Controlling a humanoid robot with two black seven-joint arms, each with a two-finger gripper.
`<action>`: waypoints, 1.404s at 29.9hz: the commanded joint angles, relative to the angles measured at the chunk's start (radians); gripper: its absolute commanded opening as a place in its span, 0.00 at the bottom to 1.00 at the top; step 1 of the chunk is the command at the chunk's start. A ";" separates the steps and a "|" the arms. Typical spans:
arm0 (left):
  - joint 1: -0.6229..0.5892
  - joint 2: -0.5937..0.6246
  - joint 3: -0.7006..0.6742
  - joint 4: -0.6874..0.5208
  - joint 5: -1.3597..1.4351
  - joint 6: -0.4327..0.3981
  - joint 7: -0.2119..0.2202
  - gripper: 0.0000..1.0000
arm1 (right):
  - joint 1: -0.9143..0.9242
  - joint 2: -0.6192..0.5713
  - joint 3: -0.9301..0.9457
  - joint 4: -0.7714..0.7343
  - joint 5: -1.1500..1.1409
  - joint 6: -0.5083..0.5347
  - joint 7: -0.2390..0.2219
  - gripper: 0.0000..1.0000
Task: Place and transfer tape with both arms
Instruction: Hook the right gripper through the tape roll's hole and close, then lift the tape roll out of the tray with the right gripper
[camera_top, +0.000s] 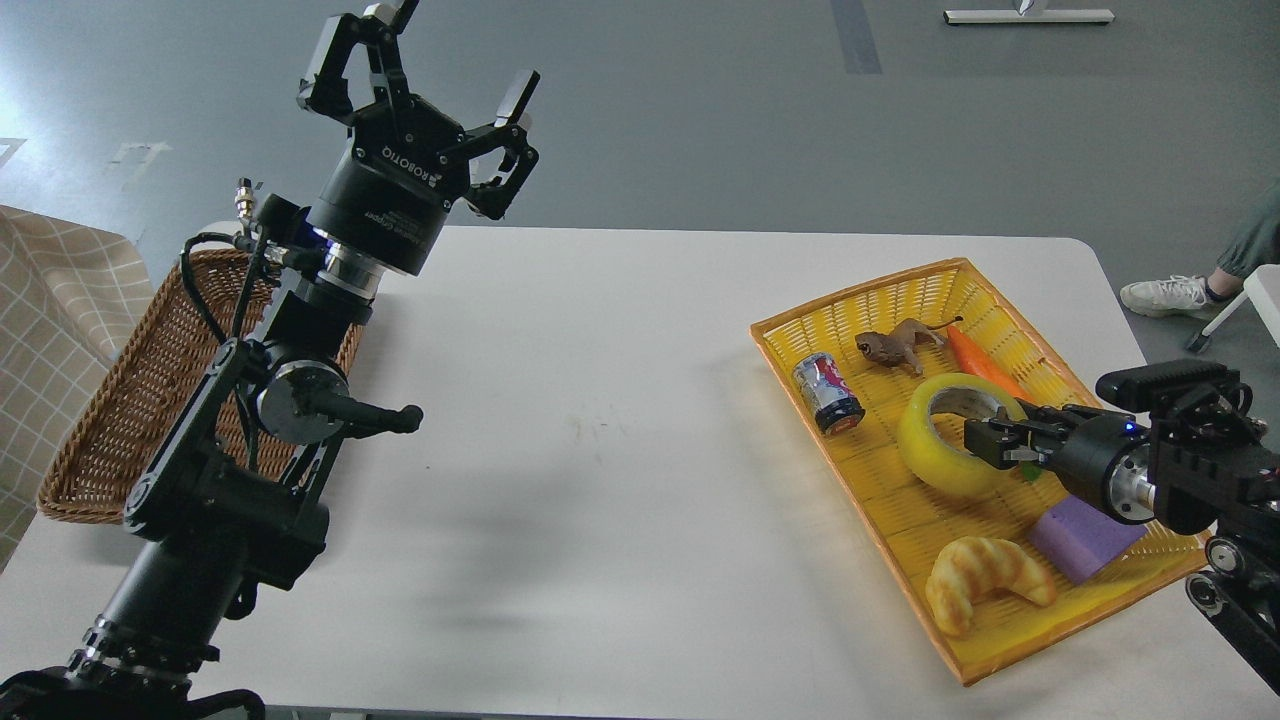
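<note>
The tape (945, 435), a glossy translucent yellow roll with a pale core, is seen lying in the woven yellow tray (880, 290), where the right gripper (985, 428) is set at its rim, one finger seemingly in the core; whether it is clenched cannot be told. The left gripper (430, 85) is held high, fingers spread, presumably awaiting the handover above the bare table.

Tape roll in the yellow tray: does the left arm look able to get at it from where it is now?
Probably not directly: the tape roll lies in the yellow tray at the table's right end, with the right claw at it; the left claw is raised, open, far left.
</note>
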 joint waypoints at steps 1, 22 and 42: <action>0.000 0.000 0.000 0.000 0.001 0.000 0.000 0.98 | 0.000 0.001 0.030 0.010 0.000 0.000 0.000 0.20; -0.001 0.011 0.000 -0.002 0.001 0.003 0.000 0.98 | 0.193 0.056 0.026 0.062 0.083 0.014 -0.001 0.20; 0.003 0.022 -0.023 -0.002 0.001 0.002 0.000 0.98 | 0.225 0.228 -0.040 0.059 0.082 0.040 -0.001 0.20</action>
